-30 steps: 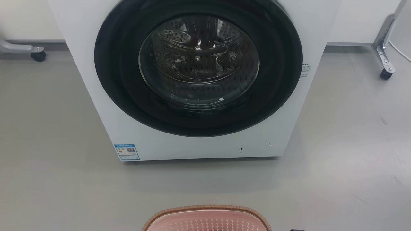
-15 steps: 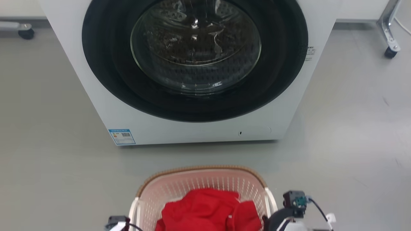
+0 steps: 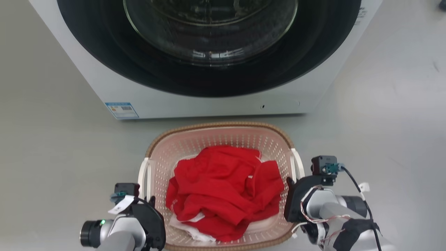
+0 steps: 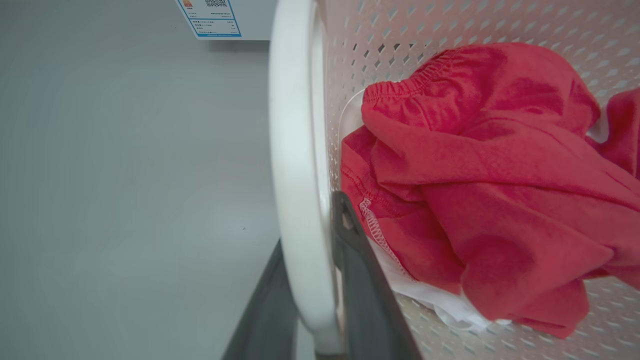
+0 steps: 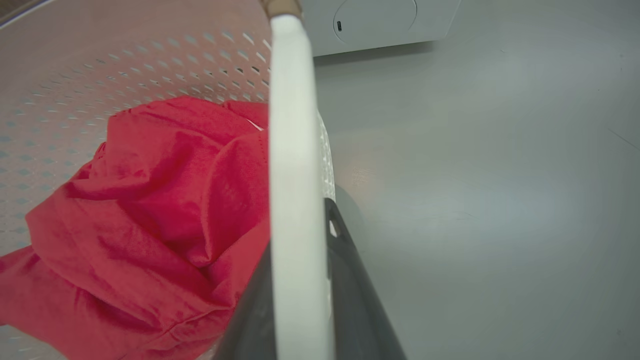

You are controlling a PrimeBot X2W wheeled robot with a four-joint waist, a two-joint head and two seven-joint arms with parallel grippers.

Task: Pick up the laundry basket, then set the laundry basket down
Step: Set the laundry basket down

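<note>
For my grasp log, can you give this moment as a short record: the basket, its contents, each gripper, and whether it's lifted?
laundry basket: pale pink, brown rim, just in front of the washer
contents: red clothing over some white fabric
left gripper: fingers closed on the left handle
right gripper: fingers closed on the right handle
lifted yet: cannot tell

the laundry basket (image 3: 219,124) is pale pink perforated plastic, rounded-rectangle shape, brown woven-look rim, white side handles (image 3: 298,164), sitting upright and level just in front of the washer (image 3: 209,104), with red clothes (image 3: 223,188) heaped up inside
</note>
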